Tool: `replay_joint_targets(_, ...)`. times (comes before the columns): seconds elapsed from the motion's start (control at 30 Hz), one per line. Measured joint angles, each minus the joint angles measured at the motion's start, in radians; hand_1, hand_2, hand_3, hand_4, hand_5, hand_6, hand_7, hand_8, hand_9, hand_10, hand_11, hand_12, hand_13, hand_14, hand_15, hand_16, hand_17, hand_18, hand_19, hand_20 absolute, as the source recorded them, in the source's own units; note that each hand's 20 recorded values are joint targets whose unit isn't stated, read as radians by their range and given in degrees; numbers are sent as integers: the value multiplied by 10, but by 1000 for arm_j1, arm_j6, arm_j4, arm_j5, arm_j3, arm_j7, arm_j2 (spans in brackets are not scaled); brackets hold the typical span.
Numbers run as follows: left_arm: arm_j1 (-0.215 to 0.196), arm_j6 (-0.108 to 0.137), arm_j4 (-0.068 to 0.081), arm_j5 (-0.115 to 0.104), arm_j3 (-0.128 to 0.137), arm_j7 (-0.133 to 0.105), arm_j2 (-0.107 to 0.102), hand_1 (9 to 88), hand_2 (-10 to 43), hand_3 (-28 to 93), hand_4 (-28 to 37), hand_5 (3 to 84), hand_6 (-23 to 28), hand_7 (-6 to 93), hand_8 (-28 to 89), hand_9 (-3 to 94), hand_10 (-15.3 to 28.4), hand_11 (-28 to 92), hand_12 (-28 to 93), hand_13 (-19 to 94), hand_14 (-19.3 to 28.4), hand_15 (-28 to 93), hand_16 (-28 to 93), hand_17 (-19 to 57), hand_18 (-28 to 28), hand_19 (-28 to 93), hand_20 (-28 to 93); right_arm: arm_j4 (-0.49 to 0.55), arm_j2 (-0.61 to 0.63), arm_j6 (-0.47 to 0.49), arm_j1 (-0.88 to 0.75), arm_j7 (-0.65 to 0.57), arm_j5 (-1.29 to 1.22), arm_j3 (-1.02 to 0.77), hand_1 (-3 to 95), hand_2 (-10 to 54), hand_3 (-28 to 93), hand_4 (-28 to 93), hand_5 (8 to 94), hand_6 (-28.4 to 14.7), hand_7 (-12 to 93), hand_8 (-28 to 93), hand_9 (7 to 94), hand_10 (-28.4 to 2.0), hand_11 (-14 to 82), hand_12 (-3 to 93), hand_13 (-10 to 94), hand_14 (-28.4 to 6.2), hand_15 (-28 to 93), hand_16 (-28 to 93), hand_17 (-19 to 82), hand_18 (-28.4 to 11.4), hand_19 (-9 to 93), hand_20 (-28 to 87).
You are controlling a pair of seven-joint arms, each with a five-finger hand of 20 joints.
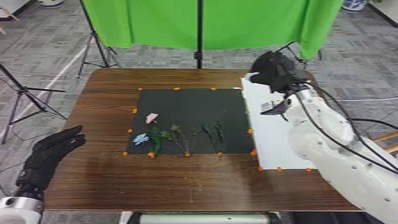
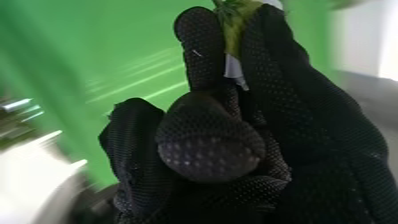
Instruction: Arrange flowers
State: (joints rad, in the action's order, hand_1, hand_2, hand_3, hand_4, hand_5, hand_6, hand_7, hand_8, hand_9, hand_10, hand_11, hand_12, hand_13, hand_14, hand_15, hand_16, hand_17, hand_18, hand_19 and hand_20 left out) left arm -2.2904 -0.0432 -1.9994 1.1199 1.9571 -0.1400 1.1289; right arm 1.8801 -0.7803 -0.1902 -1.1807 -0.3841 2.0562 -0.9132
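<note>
Surface [image 1: 98, 175]: brown, extends below and to the left of the right robot hand [image 1: 271, 67]. Green backdrop [image 1: 147, 22] stands beyond that hand. Black mat [image 1: 191, 100] lies between the 2 hands, nearer the robot than the right robot hand. White sheet [image 1: 284, 155] runs from beneath the right robot hand back toward the robot.

Right robot hand: closed on 1 yellow-green stem [image 2: 233, 40], pale at its lower end, pinched between the fingers; bloom type cannot be told. Left robot hand [image 1: 53, 152]: open, fingers extended, at the surface's left edge.

Green stems [image 1: 155, 137] lie on the mat, right of the left robot hand. Blue flower [image 1: 140, 139]: nearer that hand, beside the greenery. Pink flower [image 1: 151, 118]: farther forward.
</note>
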Motion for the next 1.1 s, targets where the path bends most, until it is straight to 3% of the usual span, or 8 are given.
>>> replay_joint_targets(0.2, 17, -1, 7, 0, -19, 3, -8, 337, -33, 662, -117, 461, 59, 103, -57, 436, 141, 176, 111, 367, 179, 152, 7, 116, 135, 135, 224, -78, -178, 50, 178, 75, 8, 223, 631, -95, 577, -216, 784, 23, 273, 58, 896, -77, 67, 385, 912, 2, 632, 332, 617, -152, 932, 608)
replay_joint_targets(0.47, 36, -6, 16, 0, -30, 7, -18, 337, -33, 663, -118, 461, 59, 103, -58, 437, 141, 175, 110, 366, 179, 153, 7, 116, 135, 135, 224, -144, -328, 105, 205, 108, 19, 358, 624, -95, 583, -218, 779, 26, 282, 51, 893, -75, 66, 382, 909, 3, 642, 330, 619, -151, 932, 618)
replay_joint_targets(0.77, 54, -18, 29, 0, -39, 12, -27, 335, -34, 665, -118, 461, 58, 105, -58, 437, 140, 175, 111, 365, 178, 151, 7, 115, 135, 134, 224, -240, -377, 100, 218, 106, 59, 452, 617, -95, 587, -214, 772, 29, 282, 41, 887, -74, 59, 372, 906, 3, 649, 328, 619, -149, 932, 624)
replay_joint_targets(1.1, 60, -25, 30, 0, -40, 14, -31, 335, -34, 665, -118, 460, 58, 104, -57, 435, 140, 174, 111, 364, 178, 148, 9, 114, 134, 130, 222, -254, -382, 139, 208, 94, 77, 453, 577, -95, 583, -202, 739, 27, 272, 29, 824, -88, 57, 328, 889, -1, 650, 323, 605, -147, 932, 619)
